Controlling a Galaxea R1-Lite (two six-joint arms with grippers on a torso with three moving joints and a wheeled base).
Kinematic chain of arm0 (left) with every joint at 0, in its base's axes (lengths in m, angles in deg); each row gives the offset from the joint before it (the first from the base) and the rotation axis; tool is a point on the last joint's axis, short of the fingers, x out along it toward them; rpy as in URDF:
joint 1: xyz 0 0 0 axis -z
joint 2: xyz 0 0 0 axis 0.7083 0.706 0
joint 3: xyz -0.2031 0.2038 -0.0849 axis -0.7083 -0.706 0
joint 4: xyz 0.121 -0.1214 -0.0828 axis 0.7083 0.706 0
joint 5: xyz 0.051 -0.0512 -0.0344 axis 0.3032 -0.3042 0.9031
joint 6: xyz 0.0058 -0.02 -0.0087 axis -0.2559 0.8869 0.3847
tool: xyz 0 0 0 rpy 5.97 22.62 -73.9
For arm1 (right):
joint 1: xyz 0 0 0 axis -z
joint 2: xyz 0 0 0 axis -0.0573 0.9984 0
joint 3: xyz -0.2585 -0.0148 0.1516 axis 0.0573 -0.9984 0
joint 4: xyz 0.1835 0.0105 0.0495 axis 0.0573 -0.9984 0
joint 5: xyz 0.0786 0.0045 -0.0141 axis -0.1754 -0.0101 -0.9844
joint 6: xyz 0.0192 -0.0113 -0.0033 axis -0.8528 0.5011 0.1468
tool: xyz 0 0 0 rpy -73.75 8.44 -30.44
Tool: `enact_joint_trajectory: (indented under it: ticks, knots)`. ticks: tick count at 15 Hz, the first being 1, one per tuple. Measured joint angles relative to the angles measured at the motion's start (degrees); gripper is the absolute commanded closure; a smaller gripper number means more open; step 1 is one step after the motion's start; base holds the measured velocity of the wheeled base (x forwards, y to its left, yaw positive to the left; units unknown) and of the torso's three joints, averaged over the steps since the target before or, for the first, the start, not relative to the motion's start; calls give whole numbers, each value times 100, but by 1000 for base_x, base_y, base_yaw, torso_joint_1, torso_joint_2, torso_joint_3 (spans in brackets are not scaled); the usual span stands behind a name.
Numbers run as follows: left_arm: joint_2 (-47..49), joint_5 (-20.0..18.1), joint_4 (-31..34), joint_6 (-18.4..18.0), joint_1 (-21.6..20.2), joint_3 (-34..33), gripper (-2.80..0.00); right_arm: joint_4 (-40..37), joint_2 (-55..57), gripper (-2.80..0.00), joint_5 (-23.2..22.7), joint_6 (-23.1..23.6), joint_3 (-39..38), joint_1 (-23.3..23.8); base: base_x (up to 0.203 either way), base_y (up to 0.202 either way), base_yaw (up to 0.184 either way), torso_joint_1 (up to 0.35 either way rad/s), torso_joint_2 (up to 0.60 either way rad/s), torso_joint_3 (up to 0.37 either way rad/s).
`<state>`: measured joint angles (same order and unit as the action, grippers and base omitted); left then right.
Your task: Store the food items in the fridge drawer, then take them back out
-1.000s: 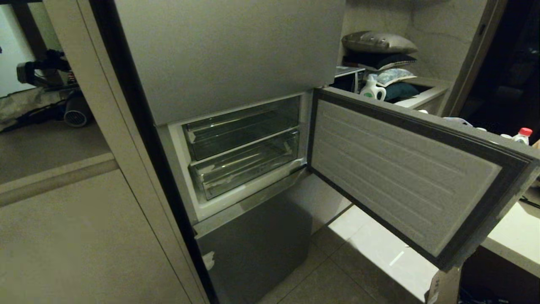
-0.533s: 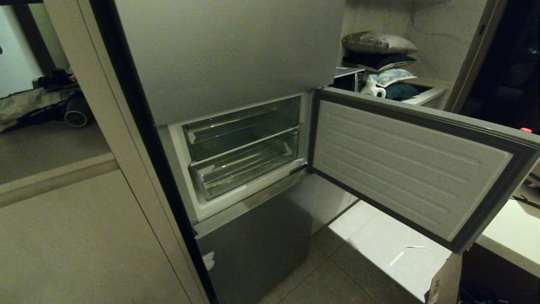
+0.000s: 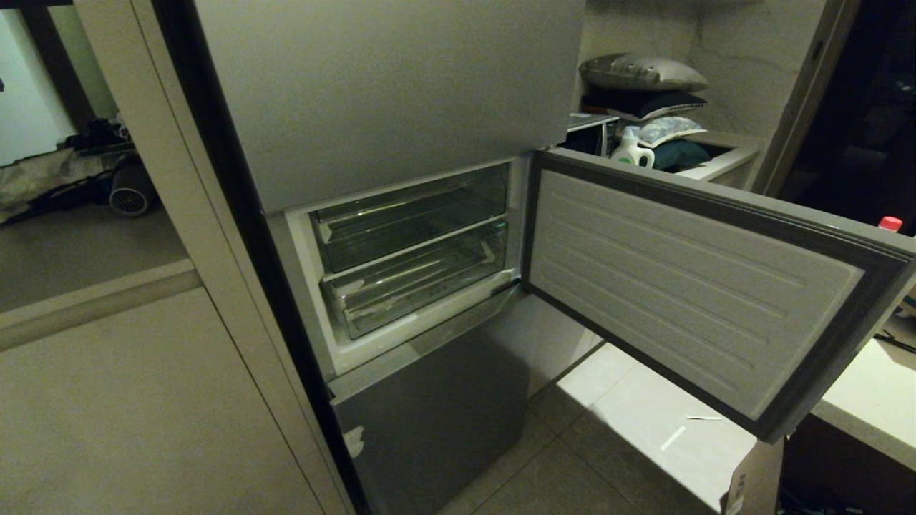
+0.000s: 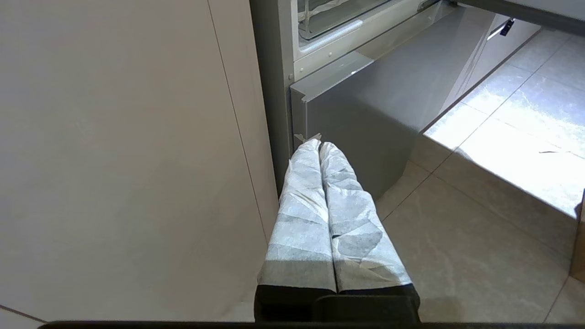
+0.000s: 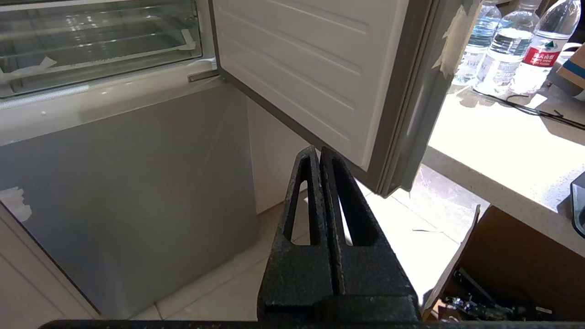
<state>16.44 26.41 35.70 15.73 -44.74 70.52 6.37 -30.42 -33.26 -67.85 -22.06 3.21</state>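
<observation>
Here, your head view showed the fridge door swung open, with 2 clear drawers stacked inside; the taped fridge drawer sat pushed in beneath the upper bin. No food showed. In your left wrist view, the left gripper, paper-wrapped, was pressed together, empty, near the lower grey panel. In your right wrist view, the right gripper was likewise closed and empty, below the door's edge.

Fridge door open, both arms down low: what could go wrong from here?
1. The grey swung-open fridge door juts out over the shut right pincer; raising that arm may strike its lower edge.
2. Both clear plastic drawers sit pushed in, with no food item visible, so the shut left pincer must first open.
</observation>
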Motion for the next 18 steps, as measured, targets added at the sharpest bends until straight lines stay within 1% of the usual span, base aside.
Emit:
enact_joint_trajectory:
  ticks: [2, 15, 18]
  knots:
    - [-5, 0, 8, 6, 0, -2, 0, -2, 0, 0, 17, -74, 0, 0, 0, 0, 0, 0, 0, 0]
    - [-10, 5, 24, 7, 5, 0, 0, 1, 0, 0, 56, -116, 5, 3, 0, 0, 0, 0, 0, 0]
    - [-10, 7, 22, 9, 5, 0, 0, 3, 0, 0, 57, -121, 0, 4, 1, -7, 134, 0, 5, 2]
